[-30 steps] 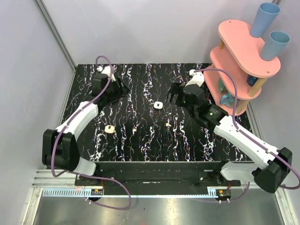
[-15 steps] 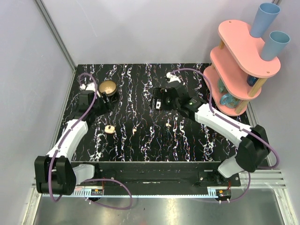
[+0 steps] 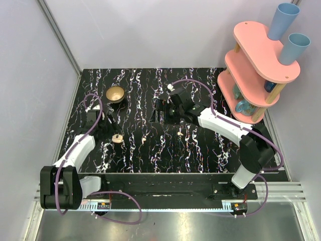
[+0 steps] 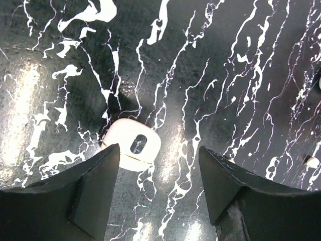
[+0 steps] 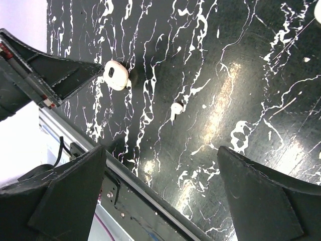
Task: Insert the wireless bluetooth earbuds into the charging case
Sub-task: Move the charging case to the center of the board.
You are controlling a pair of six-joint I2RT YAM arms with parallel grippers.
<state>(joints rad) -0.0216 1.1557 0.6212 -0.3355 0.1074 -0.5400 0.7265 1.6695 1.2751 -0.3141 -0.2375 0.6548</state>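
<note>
The charging case (image 3: 117,138) is a small rounded cream-white shell with a dark oval opening, lying on the black marbled table (image 3: 200,150). In the left wrist view the case (image 4: 133,145) lies just ahead of the left finger, which covers its near edge. My left gripper (image 3: 106,125) (image 4: 158,150) is open and empty. One earbud (image 3: 144,139) (image 5: 176,108) (image 4: 312,161) lies right of the case, another earbud (image 3: 180,133) further right. My right gripper (image 3: 158,108) (image 5: 161,150) hovers wide open over mid-table, holding nothing. The right wrist view shows the case (image 5: 116,75) near the left arm's fingers.
A brass bowl (image 3: 115,94) stands at the back left, beyond the left gripper. A pink tiered shelf (image 3: 256,65) with blue cups (image 3: 282,20) fills the back right corner. The table's metal front rail (image 5: 125,186) runs along the near edge. Grey walls close in the sides.
The left gripper drew back from the bowl toward the case and opened wider. The right arm swung left across mid-table, passing over a small white square piece that it now hides.
</note>
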